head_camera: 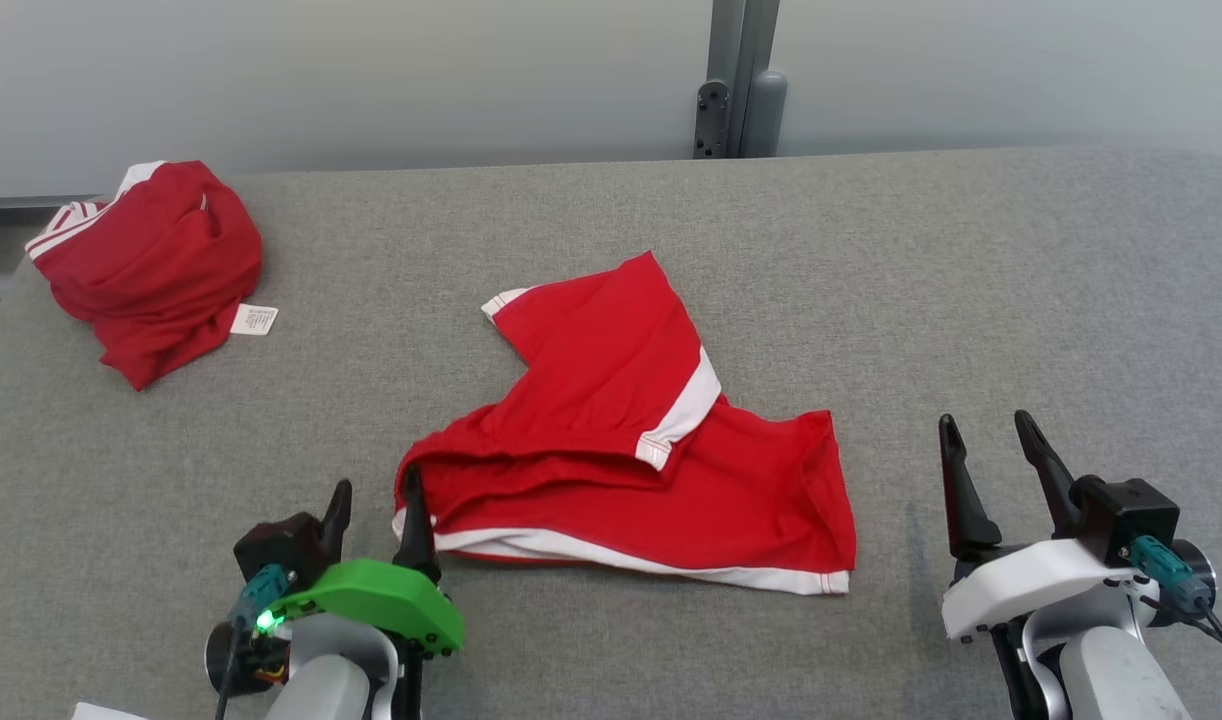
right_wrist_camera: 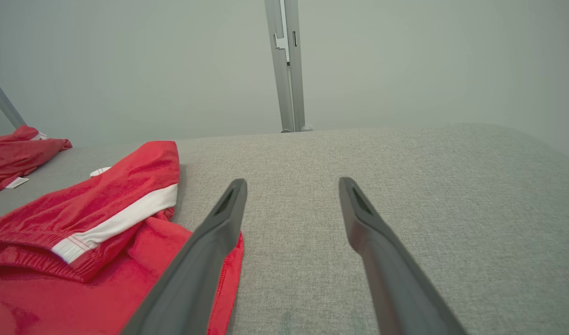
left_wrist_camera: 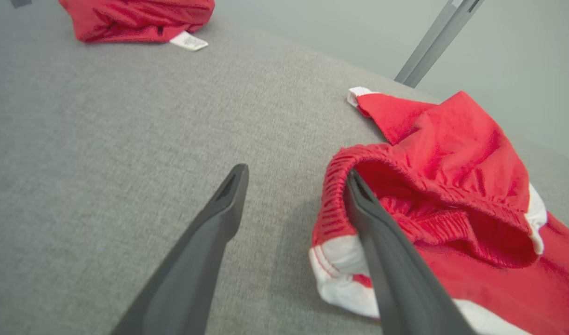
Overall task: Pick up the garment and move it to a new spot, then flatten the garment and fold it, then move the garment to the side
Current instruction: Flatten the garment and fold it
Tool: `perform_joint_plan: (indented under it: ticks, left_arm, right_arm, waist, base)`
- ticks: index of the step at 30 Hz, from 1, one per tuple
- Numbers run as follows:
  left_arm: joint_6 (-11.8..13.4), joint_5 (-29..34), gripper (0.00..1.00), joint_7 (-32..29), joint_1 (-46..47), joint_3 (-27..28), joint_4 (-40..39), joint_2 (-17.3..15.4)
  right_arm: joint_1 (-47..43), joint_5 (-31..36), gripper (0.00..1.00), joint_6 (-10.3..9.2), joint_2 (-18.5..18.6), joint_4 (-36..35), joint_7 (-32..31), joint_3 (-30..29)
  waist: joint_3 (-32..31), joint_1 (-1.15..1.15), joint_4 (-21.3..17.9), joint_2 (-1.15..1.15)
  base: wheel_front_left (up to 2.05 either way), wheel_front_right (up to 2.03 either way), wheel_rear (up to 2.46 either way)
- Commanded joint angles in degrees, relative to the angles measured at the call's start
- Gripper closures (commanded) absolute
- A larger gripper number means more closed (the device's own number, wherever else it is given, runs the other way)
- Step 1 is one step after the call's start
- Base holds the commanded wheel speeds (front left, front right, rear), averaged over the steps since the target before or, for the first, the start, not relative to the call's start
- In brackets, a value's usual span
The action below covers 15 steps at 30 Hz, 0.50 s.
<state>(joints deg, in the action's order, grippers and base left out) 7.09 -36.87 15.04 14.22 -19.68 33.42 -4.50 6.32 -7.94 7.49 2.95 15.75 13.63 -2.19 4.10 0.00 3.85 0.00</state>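
Across the whole head view, grey fabric table (head_camera: 971, 280), pale wall (head_camera: 371, 70) behind its far edge.

Shorts (head_camera: 621, 440), red w/ white trim, lie mid-table, nearer the front edge, between the two grippers. Rumpled, not flat: one leg is folded up and over toward the far left, white side stripe on top; the other part spreads right w/ a white hem along the near edge. In L wrist view the shorts (left_wrist_camera: 452, 163) show a ribbed elastic waistband gaping open. In R wrist view the shorts (right_wrist_camera: 103, 209) lie at lower left.

Heap (head_camera: 151, 265) of red cloth w/ white stripes at far-left corner, well apart from shorts; also in wrist views (left_wrist_camera: 140, 18) (right_wrist_camera: 14, 156).

R gripper (head_camera: 986, 430) at lower right, jaws wide, nothing between them, over bare table just right of shorts (right_wrist_camera: 292, 184).

L gripper (head_camera: 374, 515) at lower left, green shell, jaws wide, nothing held (left_wrist_camera: 296, 174). Its inner finger crosses the waistband edge; contact unclear. Outer finger is over bare table.

Grey post (head_camera: 736, 80) rises behind table centre.

White label (head_camera: 254, 319) lies on table, at heap's right edge.
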Motion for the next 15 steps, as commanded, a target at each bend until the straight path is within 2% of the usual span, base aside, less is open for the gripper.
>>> perform_joint_plan:
  ticks: [1, 3, 8, 11, 15]
  left_arm:
    - [0.2, 3.7, 0.00, 0.2, -0.2, 0.0, -2.9, 0.0]
    - [0.1, 7.5, 0.00, 0.1, -1.6, -0.2, -6.3, 0.3]
    - [-0.8, 12.1, 0.00, 0.1, -2.6, -2.4, -10.2, 1.0]
    - [-1.3, 13.0, 0.00, 0.1, -2.4, -3.6, -10.3, 1.3]
    - [-3.7, 13.5, 0.00, -0.5, -1.4, -7.8, -6.8, 1.4]
  right_arm:
    - [0.0, 0.2, 0.00, 0.00, 0.0, -0.2, -0.1, 0.0]
    - [0.0, 0.1, 0.00, 0.00, 0.0, -0.2, -0.1, 0.1]
    - [0.2, -0.3, 0.00, 0.00, 0.0, -0.1, 0.0, 0.6]
    - [0.5, -0.4, 0.00, 0.00, 0.0, -0.2, 0.0, 0.6]
    - [0.9, -0.4, 0.00, 0.00, 0.0, -0.3, 0.1, 0.6]
  waist:
    - [0.0, 0.00, 0.0, 0.00]
    - [-0.1, 0.00, -0.3, 0.00]
    - [0.2, 0.00, -1.6, 0.00]
    - [0.6, 0.00, -2.6, 0.00]
    - [1.2, 0.00, -3.9, 0.00]
  base:
    - [0.00, 0.00, 0.00]
    - [0.00, 0.00, 0.00]
    - [0.00, 0.00, 0.00]
    - [0.00, 0.00, 0.00]
    - [0.00, 0.00, 0.00]
